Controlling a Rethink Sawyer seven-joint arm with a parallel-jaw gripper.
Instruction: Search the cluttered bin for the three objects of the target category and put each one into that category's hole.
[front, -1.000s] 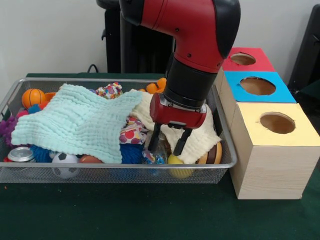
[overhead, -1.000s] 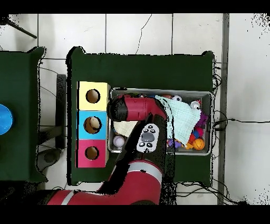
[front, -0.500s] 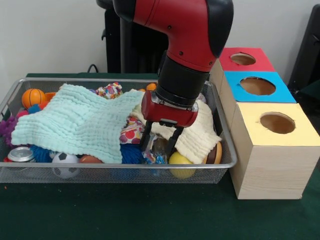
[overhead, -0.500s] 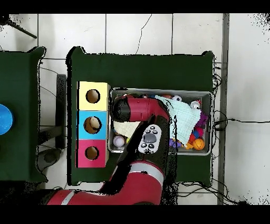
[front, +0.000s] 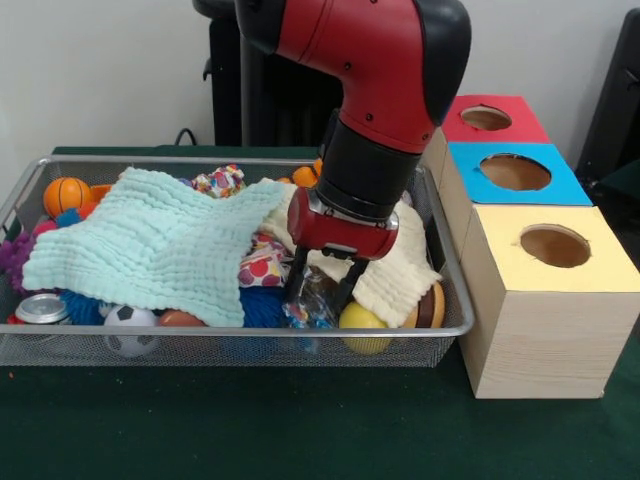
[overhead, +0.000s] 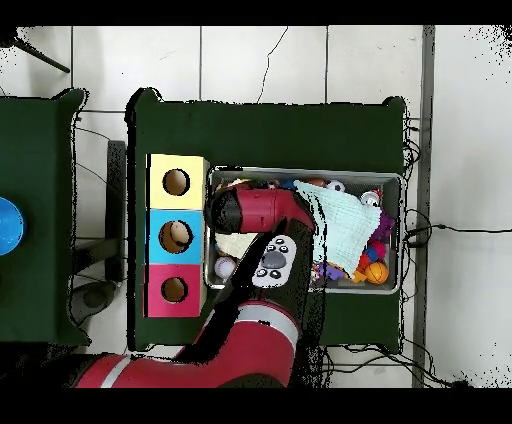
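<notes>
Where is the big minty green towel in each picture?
Front view: the mint towel lies over the left half of the wire basket, left of the robot's hand.
Overhead view: the mint towel is in the right half of the basket, right of the red arm.
Shared landmark: the yellow-topped box, at the basket's other end.

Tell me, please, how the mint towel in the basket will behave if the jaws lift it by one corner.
The mint towel probably hangs limp: it drapes over the toys below and follows their shapes. It looks light, being thin crinkled cloth. It may drag small balls along, since it covers much of the wire basket.
</notes>
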